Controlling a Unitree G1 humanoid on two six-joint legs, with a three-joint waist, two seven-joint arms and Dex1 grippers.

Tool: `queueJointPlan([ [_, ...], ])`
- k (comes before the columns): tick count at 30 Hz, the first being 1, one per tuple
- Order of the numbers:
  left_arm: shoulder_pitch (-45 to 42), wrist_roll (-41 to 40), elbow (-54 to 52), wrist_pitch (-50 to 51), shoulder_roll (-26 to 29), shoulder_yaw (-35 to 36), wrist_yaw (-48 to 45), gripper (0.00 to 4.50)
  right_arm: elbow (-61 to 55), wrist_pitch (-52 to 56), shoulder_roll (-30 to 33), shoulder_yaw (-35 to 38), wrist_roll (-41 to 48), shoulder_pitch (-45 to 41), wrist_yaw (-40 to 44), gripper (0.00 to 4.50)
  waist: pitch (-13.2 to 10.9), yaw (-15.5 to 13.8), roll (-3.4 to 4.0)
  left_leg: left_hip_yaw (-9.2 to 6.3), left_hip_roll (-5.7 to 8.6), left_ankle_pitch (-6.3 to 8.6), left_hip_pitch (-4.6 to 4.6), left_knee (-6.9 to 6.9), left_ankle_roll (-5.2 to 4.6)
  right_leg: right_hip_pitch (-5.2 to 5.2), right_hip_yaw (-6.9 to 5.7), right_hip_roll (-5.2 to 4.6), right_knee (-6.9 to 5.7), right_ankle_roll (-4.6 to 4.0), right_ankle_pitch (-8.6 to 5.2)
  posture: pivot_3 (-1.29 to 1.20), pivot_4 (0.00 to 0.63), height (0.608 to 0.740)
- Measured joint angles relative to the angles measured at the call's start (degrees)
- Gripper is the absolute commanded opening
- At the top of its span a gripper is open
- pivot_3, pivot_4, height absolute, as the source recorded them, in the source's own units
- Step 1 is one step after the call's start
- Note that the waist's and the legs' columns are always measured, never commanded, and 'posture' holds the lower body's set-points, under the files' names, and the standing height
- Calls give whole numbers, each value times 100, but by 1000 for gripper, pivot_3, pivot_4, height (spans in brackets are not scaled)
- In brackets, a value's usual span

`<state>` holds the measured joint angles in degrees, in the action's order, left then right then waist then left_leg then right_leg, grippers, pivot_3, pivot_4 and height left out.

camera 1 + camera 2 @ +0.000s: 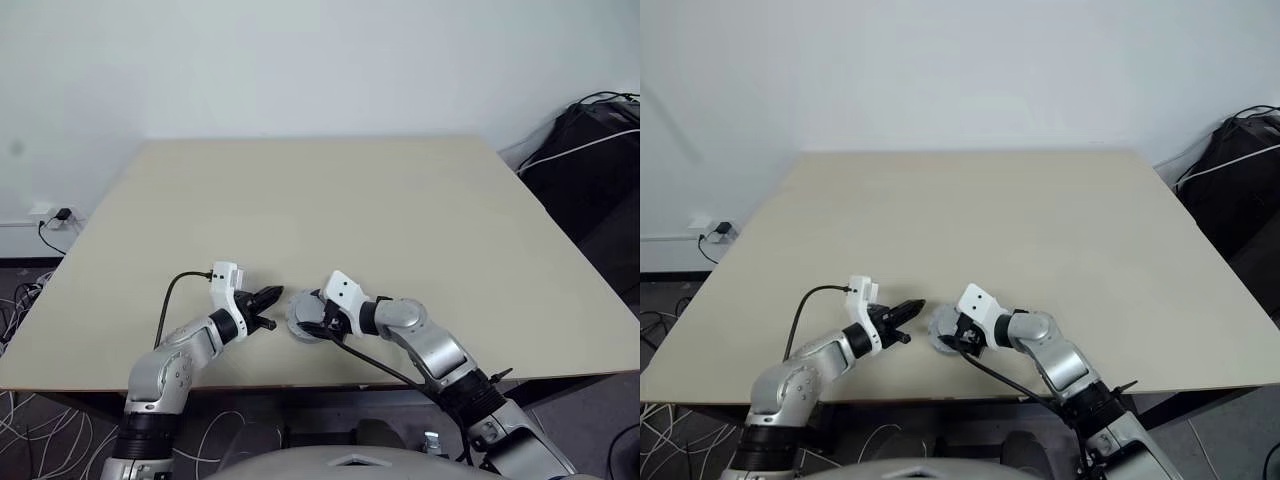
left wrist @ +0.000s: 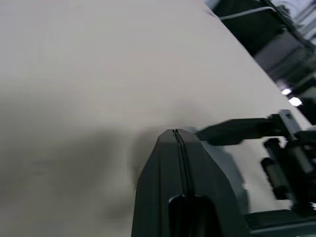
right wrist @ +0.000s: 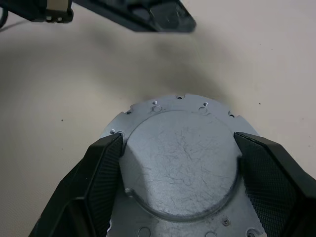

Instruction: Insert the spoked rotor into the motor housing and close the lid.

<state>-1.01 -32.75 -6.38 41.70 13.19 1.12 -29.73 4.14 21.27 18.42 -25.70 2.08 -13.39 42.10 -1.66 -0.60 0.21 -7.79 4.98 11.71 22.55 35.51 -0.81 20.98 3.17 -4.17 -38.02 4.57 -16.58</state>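
The lid point(image 3: 180, 163) sits closed on the motor housing on the table with its plain grey face and raised hub upward, near the front edge; in the head view it is the grey disc point(image 1: 299, 319). My right gripper point(image 3: 178, 139) is closed on it, one black finger on each side of the hub. My left gripper point(image 1: 275, 296) is shut and empty, hovering just left of the lid with its tip pointing at it; its pressed-together fingers point(image 2: 175, 136) show in the left wrist view. The spoked rotor is out of view inside the motor housing.
The beige table point(image 1: 350, 200) stretches away behind both grippers. A black bag with cables point(image 1: 595, 150) sits off the table's right side. A wall socket point(image 1: 48, 213) and loose cables are on the left by the floor.
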Motion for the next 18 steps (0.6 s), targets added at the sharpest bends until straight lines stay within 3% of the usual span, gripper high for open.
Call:
queueJointPlan([
  [18,-271,304,172,934,127,-495,163,0,-38,53,5,16,-3,24,-30,3295,7,-9,-3,-1,0,-1,-2,-2,2,-2,4,-5,1,-2,-1,0,0,740],
])
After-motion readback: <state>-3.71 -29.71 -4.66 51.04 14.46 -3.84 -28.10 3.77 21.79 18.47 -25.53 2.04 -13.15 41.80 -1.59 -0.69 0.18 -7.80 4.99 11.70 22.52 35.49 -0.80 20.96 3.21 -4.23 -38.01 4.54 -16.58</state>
